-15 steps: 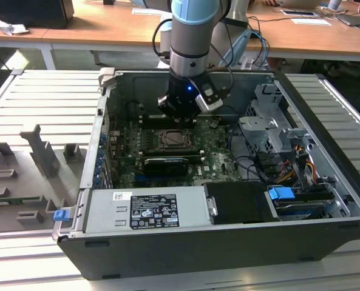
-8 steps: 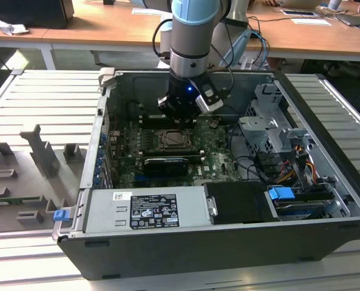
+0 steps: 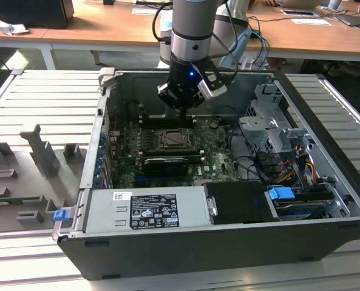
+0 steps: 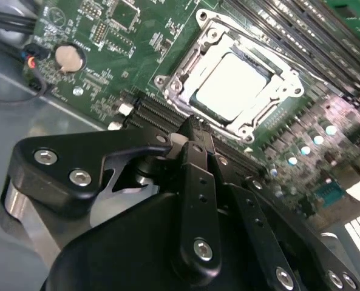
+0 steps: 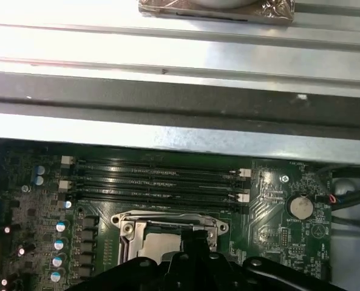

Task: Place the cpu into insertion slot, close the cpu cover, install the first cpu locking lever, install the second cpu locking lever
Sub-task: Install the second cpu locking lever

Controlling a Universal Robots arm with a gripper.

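In the exterior view the arm reaches down from the top centre of the frame into an open computer case [image 3: 325,182] lying on a ribbed metal worktop [image 3: 40,97]. The claw [image 3: 184,108] hangs just above the green circuit board [image 3: 219,151], near the middle of the picture and over the far edge of the insertion slot [image 3: 169,139].

In the second wrist view the claw [image 4: 192,128] fills the lower half, its black fingers [image 4: 198,176] drawn together to a narrow tip with nothing between them, so it looks clenched and empty. Right above that tip, in the upper centre, sits the insertion slot [image 4: 175,85] with the cpu [image 4: 231,88] lying flat inside, pale face up. The cpu cover [image 4: 268,118] seems to lie down around the chip, though glare makes this hard to judge.

In the first wrist view the slot [image 5: 125,227] shows at bottom centre, partly hidden by the claw; black memory slots [image 5: 155,182] run just above it, and a coin battery [image 5: 300,208] sits at the right.
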